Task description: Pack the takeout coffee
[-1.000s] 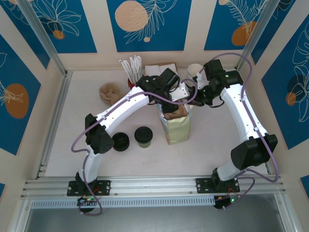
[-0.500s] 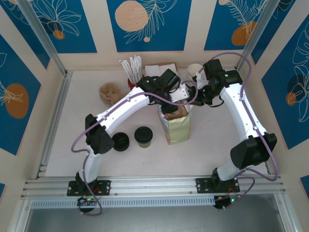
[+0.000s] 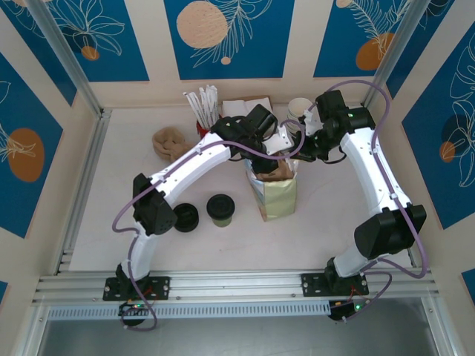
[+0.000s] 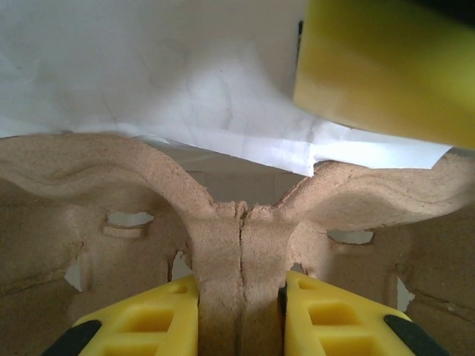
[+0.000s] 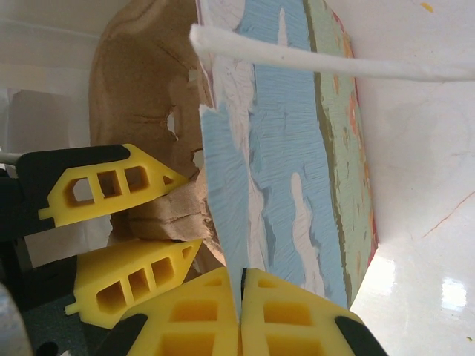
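While both grippers are occupied at the paper bag, which stands upright near the middle of the table, the takeout coffee is found standing apart from it on the bare table. It is on the bag's left side and a little nearer the near edge, with the all-black lid piece just beside it toward the left edge. The left gripper is closed partway, and the central rib of a pulp cup carrier is pinched between its yellow fingers; the carrier is held in the mouth of the bag. The right gripper is shut tight on the top edge of the bag's printed wall. The coming move is judged to turn on one relation: the coffee lies toward the near edge and to the left of the left gripper, well apart from it and lower, while the right gripper is parted from it by the bag. The left arm is therefore taken to be the nearer. The cup is upright, its long axis vertical and its domed lid uppermost, so its round sides could be grasped from any direction, once a gripper has been freed.
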Motion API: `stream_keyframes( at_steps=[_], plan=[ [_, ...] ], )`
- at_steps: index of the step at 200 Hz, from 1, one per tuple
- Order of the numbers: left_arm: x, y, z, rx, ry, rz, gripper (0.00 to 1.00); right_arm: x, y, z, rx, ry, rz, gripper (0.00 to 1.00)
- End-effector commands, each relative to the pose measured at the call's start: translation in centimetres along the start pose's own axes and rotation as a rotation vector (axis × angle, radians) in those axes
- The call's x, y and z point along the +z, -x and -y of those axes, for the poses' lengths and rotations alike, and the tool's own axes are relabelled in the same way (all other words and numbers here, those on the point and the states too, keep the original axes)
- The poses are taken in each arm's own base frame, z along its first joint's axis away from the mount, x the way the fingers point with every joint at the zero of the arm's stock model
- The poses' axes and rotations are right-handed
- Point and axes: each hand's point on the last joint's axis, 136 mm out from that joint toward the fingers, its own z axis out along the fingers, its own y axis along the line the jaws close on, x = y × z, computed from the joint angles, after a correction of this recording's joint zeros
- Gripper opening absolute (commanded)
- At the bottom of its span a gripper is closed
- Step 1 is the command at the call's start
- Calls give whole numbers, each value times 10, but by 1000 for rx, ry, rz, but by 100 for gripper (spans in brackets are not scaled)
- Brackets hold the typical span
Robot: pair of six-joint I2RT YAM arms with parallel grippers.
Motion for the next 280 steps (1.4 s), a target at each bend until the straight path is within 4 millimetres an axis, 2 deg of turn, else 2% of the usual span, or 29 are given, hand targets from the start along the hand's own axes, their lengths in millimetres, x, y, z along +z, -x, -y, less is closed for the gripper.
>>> stream_keyframes(
  at_steps=[1,42,109,134,203,280],
  plan=[
    [24,8,16,-11,-89,30,26,-2,3,-24,-37,101,17,5],
    [38,0,14,-38,-99,19,26,-2,3,-18,-34,70,19,5],
    [53,-14,11,-58,-109,-25,25,-12,6,16,-30,-131,48,3],
    [57,-16,11,-59,-111,-31,25,-17,9,22,-37,-178,69,3],
    [72,-24,6,-91,-98,-58,25,-18,10,27,-36,-233,83,3],
    [82,-41,12,-109,-121,-104,25,-21,13,28,-15,-247,101,3]
  ],
)
